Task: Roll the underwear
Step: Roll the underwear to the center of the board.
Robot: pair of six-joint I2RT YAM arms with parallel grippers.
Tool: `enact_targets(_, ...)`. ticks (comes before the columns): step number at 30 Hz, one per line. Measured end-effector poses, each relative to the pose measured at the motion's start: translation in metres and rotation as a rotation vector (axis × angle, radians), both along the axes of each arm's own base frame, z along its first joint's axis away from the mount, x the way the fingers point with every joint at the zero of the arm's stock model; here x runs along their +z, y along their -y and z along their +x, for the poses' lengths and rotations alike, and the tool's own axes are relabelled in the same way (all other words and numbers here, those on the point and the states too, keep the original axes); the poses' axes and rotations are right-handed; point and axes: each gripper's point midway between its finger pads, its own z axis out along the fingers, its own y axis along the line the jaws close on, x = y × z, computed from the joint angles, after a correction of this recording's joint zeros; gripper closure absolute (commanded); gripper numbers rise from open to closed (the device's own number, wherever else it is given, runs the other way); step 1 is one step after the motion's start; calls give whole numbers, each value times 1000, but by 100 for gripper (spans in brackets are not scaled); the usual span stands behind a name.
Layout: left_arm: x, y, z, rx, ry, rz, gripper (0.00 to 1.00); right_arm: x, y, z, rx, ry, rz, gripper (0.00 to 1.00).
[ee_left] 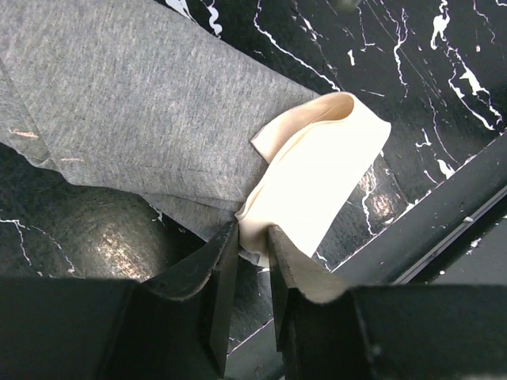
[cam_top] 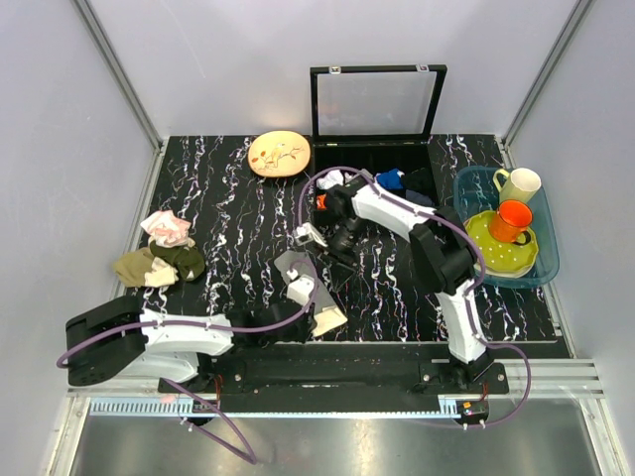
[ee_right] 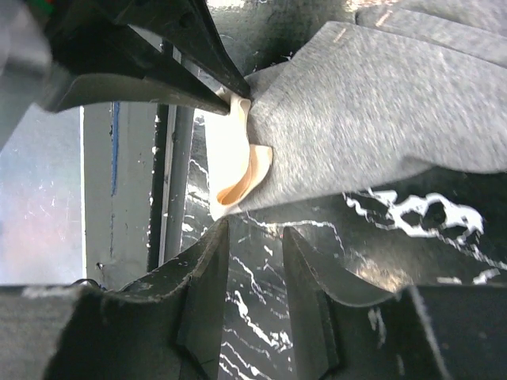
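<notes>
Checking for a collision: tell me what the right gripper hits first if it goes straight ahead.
Probably the underwear: its cream edge lies just ahead of the open right gripper. The left gripper pinches that same edge right behind it. Whether the fingers would pass over the cloth is unclear.

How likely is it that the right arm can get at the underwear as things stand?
Probably yes: the right pincer hangs open close to the underwear, with only bare table between, and the left pincer holds just the cream edge.

The grey underwear (ee_left: 158,103) lies flat on the marbled table (ee_left: 412,71), its cream edge folded up, pinched by my left gripper (ee_left: 247,241).
</notes>
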Motion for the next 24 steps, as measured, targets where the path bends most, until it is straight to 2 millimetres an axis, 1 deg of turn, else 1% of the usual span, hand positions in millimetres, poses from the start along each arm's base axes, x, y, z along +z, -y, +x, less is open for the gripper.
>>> enact_targets(4,0,-2,1,18,-15,-24,73,19,11,10,-48,54,33,59)
enact_targets(7,0,-2,2,29,-28,-41,73,38,23,9,-65,142,89,54)
enact_targets(8,0,-3,3,32,-35,-48,73,46,27,4,-63,178,119,50)
enact_targets(9,0,-3,3,35,-40,-56,73,51,30,-1,-55,214,146,42)
enact_targets(10,0,-3,3,38,-46,-65,73,56,33,-8,-37,258,186,38)
enact_targets(12,0,-2,3,42,-58,-81,73,58,37,-24,5,336,253,35)
enact_targets(13,0,-2,3,46,-65,-94,73,54,39,-33,44,383,285,34)
enact_targets(15,0,-2,4,55,-78,-112,73,42,38,-54,130,456,331,34)
enact_targets(17,0,-1,3,65,-92,-139,73,21,35,-72,229,509,341,36)
enact_targets(18,0,0,3,70,-101,-151,73,11,32,-78,274,531,342,36)
enact_targets(20,0,1,3,80,-117,-171,73,-5,25,-82,333,568,337,36)
enact_targets(24,1,4,2,91,-144,-197,72,-18,7,-70,387,665,340,38)
